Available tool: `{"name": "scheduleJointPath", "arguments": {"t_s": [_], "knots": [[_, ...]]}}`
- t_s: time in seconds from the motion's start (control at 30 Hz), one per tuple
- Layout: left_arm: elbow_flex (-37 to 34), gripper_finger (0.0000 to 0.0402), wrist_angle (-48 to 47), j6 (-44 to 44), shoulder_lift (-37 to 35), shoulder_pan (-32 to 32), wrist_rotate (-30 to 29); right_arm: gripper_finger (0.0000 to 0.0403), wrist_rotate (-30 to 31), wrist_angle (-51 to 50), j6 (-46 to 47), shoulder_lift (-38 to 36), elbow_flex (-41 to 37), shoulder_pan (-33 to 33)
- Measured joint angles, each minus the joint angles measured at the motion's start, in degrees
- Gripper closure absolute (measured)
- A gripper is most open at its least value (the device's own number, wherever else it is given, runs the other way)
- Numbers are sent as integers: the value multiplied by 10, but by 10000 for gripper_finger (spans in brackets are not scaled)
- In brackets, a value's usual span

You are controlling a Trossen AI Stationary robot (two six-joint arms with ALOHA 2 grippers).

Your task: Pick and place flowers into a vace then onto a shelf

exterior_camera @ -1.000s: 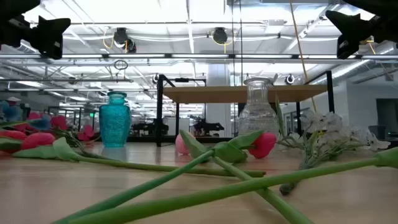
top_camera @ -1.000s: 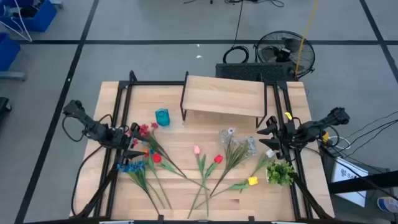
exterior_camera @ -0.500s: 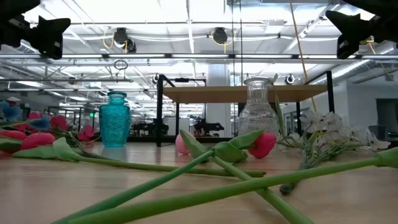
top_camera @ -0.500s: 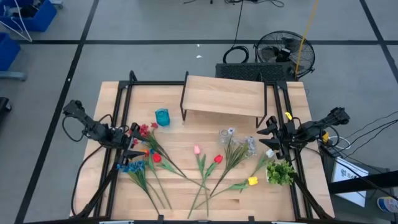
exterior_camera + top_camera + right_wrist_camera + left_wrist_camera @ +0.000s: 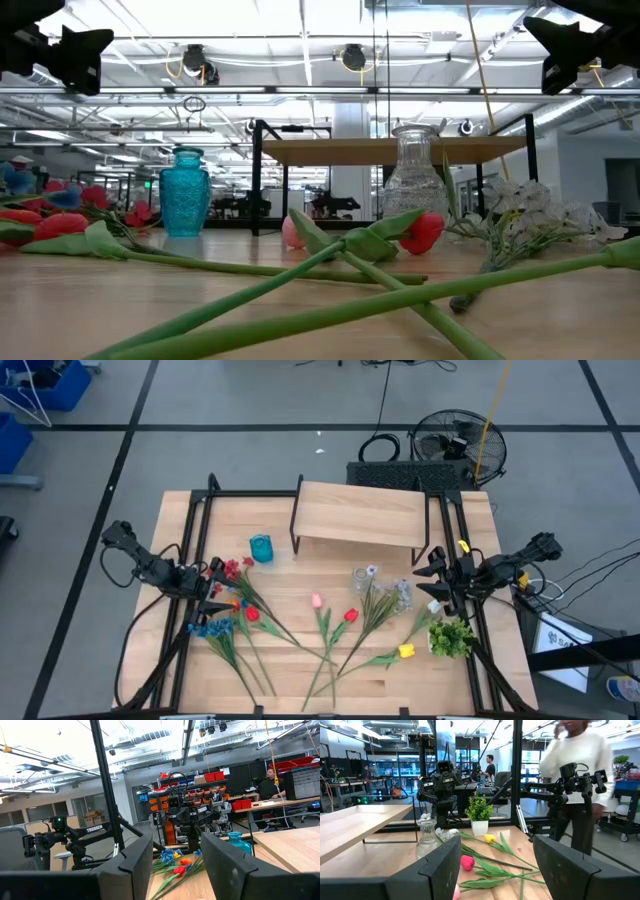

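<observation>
The left end effector (image 5: pixel 213 592) hung above the tabletop (image 5: pixel 300 650) at its left edge, fingers spread wide with nothing between them. The right end effector (image 5: pixel 437 582) hung at the right edge, fingers parted about halfway and likewise empty.

The flowers (image 5: pixel 325 622) all lay loose on the tabletop. A red and blue bunch (image 5: pixel 217 632) sat just beside the left end effector, and the pink, red and yellow blossoms lay in the middle, their stems fanning toward the near edge and crossing one another. A white spray (image 5: pixel 530 210) lay by the clear vase (image 5: pixel 415 180), which stood upright near the centre. The teal vase (image 5: pixel 261 548) stood upright to the left, close to the shelf (image 5: pixel 360 515). The shelf at the far side carried nothing, and a leafy clump (image 5: pixel 452 638) sat near the right end effector.

No stem had been lifted yet, so the whole task appeared to remain. The main risk was probably the tangle: because the stems overlapped, pulling one could drag its neighbours or sweep a blossom into a vase. The stems were thin and lay flat, so a grasp might slip or scrape the wood. The clear vase looked light with a narrow neck, and a stem pushed in off-axis could tip it.
</observation>
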Motion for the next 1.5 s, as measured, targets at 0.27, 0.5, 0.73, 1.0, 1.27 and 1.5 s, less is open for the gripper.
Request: {"name": "scheduleJointPath", "arguments": {"t_s": [0.27,0.5,0.73,1.0,1.27,1.5], "knots": [[0,146,0,0,0,0,0,243,0,0,0,0,0,0],[0,146,0,0,0,0,0,243,0,0,0,0,0,0],[0,146,0,0,0,0,0,243,0,0,0,0,0,0],[0,146,0,0,0,0,0,243,0,0,-1,0,0,0],[0,146,0,0,0,0,0,243,-1,0,60,0,0,0],[0,146,28,-1,0,0,-54,243,35,8,107,0,0,-1]]}}
